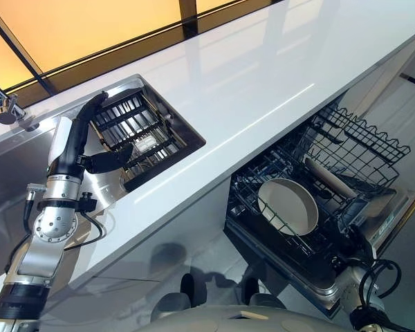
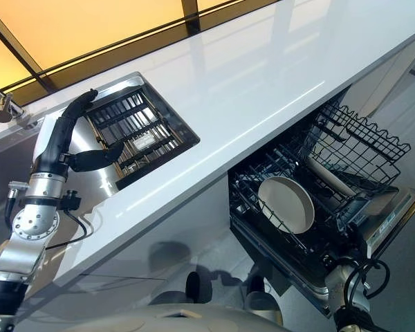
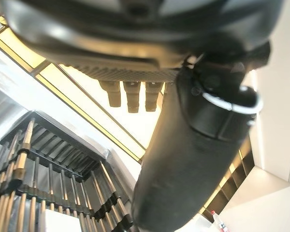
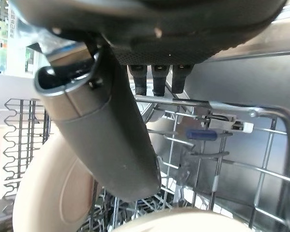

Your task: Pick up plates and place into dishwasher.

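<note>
A round cream plate (image 1: 288, 205) stands on edge in the open dishwasher's lower rack (image 1: 252, 183). A second plate (image 1: 330, 178) stands edge-on just behind it. My right hand (image 4: 101, 125) hovers close over these plates (image 4: 53, 193), fingers (image 4: 154, 77) straight and thumb out, holding nothing. My left hand (image 1: 76, 142) reaches over the sink (image 1: 104, 190), its fingers extended toward the dark slatted drying rack (image 1: 135, 135) and its thumb spread above it. It is open and holds nothing. I see no plate in that rack.
A long white countertop (image 1: 263, 90) runs between the sink and the dishwasher below it. A faucet (image 1: 3, 107) stands at the far left. A wire upper basket (image 1: 363, 138) juts out above the lower rack, and the dishwasher door (image 1: 391, 214) lies folded down.
</note>
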You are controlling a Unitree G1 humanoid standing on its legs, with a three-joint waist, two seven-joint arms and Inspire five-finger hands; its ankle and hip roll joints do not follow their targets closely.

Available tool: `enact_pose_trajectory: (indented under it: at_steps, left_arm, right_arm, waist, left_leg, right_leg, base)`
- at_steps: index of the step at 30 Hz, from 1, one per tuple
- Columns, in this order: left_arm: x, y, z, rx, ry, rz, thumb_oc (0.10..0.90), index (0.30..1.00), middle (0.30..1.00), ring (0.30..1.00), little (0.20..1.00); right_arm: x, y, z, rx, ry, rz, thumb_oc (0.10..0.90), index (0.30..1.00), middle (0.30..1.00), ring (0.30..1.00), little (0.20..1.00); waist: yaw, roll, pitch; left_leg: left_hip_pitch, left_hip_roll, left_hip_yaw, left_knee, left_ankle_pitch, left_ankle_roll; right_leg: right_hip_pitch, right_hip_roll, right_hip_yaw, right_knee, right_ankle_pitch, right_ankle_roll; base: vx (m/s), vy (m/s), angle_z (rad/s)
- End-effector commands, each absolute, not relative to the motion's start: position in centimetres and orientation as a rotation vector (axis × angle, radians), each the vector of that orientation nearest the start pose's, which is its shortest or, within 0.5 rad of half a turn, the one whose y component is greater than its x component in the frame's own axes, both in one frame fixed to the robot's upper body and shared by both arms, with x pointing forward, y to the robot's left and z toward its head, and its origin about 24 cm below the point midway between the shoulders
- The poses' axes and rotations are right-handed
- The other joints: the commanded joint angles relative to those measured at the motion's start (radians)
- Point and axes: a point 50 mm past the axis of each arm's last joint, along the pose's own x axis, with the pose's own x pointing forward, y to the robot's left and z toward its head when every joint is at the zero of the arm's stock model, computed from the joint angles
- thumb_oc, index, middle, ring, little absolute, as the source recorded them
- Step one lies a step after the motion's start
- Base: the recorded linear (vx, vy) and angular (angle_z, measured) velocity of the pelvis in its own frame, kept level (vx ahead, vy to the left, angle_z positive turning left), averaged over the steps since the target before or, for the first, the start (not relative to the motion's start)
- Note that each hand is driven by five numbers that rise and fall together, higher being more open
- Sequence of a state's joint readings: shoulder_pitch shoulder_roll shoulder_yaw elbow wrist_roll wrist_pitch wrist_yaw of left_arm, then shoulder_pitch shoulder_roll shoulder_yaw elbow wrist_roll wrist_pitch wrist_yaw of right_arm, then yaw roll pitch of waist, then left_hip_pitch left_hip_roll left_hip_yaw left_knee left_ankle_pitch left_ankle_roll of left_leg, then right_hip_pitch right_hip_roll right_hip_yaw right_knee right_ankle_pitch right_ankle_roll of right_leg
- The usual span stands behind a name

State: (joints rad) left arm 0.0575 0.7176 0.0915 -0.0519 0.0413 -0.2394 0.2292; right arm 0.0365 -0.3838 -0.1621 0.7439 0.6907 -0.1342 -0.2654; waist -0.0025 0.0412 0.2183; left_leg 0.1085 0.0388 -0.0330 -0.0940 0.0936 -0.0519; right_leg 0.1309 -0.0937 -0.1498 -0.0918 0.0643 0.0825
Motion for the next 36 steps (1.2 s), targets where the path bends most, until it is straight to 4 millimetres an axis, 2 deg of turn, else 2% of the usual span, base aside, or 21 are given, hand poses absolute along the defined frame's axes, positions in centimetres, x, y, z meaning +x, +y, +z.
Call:
enact_pose_trajectory:
  at_steps: [1, 7, 13, 21, 26, 28, 32, 36]
  left_arm:
    - [25.4, 28.1, 18.0, 0.757, -0.562, 0.234, 0.800, 0.900, 0.900, 0.900, 0.900]
    - [25.5, 28.0, 17.5, 0.749, -0.557, 0.231, 0.800, 0.900, 0.900, 0.900, 0.900]
    - [25.7, 27.7, 16.8, 0.740, -0.549, 0.233, 0.800, 0.900, 0.900, 0.900, 0.900]
    - [26.6, 26.8, 17.1, 0.732, -0.566, 0.205, 0.800, 0.900, 0.900, 0.900, 0.900]
    - [27.0, 26.4, 17.5, 0.727, -0.577, 0.188, 0.800, 0.900, 0.900, 0.900, 0.900]
    - [27.1, 26.0, 17.6, 0.723, -0.580, 0.170, 0.800, 0.900, 0.900, 0.900, 0.900]
    - [27.2, 25.7, 17.5, 0.719, -0.584, 0.152, 0.800, 0.900, 0.900, 0.900, 0.900]
    - [27.1, 25.5, 17.4, 0.712, -0.595, 0.133, 0.800, 0.900, 0.900, 0.900, 0.900]
  right_arm:
    - [22.4, -34.5, -0.1, 0.227, 0.118, -0.635, 0.800, 0.900, 0.900, 0.900, 0.900]
    - [24.3, -33.7, 3.1, 0.198, -0.058, -0.463, 0.800, 0.900, 0.900, 0.900, 0.900]
    - [26.7, -31.3, 6.7, 0.199, -0.217, -0.284, 0.800, 0.900, 0.900, 0.900, 0.900]
    - [30.5, -27.3, 9.9, 0.320, -0.288, -0.112, 0.800, 0.900, 0.900, 0.900, 0.900]
    - [32.3, -25.0, 10.6, 0.435, -0.282, -0.040, 0.800, 0.900, 0.900, 0.900, 0.900]
    - [33.2, -22.9, 10.5, 0.474, -0.254, 0.026, 0.800, 0.900, 0.900, 0.900, 0.900]
    - [33.8, -20.9, 10.5, 0.472, -0.238, 0.061, 0.800, 0.900, 0.900, 0.900, 0.900]
    - [33.9, -20.5, 10.4, 0.438, -0.239, 0.015, 0.800, 0.900, 0.900, 0.900, 0.900]
  waist:
    - [0.016, 0.016, -0.002]
    - [0.026, 0.012, 0.000]
    - [0.044, 0.009, -0.001]
    - [0.091, 0.002, -0.007]
    - [0.118, -0.002, -0.009]
    - [0.136, -0.003, -0.012]
    - [0.151, -0.004, -0.018]
    - [0.158, -0.006, -0.025]
  left_leg:
    - [0.042, -0.105, 0.037, 0.033, -0.157, 0.079]
    - [0.040, -0.105, 0.023, 0.034, -0.154, 0.077]
    - [0.039, -0.108, 0.006, 0.042, -0.156, 0.077]
    - [0.031, -0.118, -0.023, 0.069, -0.162, 0.078]
    - [0.026, -0.125, -0.039, 0.085, -0.165, 0.082]
    - [0.024, -0.129, -0.050, 0.090, -0.165, 0.083]
    - [0.024, -0.133, -0.059, 0.088, -0.161, 0.084]
    - [0.030, -0.138, -0.065, 0.080, -0.161, 0.090]
  right_leg:
    - [-0.023, 0.097, -0.043, 0.135, -0.159, -0.029]
    - [-0.014, 0.093, -0.059, 0.128, -0.161, -0.031]
    - [-0.002, 0.086, -0.074, 0.120, -0.162, -0.033]
    - [0.015, 0.072, -0.096, 0.121, -0.168, -0.041]
    - [0.025, 0.067, -0.109, 0.123, -0.169, -0.047]
    - [0.029, 0.064, -0.116, 0.124, -0.170, -0.051]
    - [0.033, 0.062, -0.122, 0.121, -0.169, -0.054]
    - [0.036, 0.059, -0.124, 0.122, -0.168, -0.052]
  base:
    - [0.00, 0.000, 0.00]
    - [0.00, 0.005, 0.01]
    - [0.04, 0.044, 0.11]
    - [0.05, 0.059, 0.12]
    - [0.04, 0.043, 0.19]
    - [0.04, 0.043, 0.21]
    - [0.02, 0.040, 0.16]
    - [0.01, 0.041, 0.12]
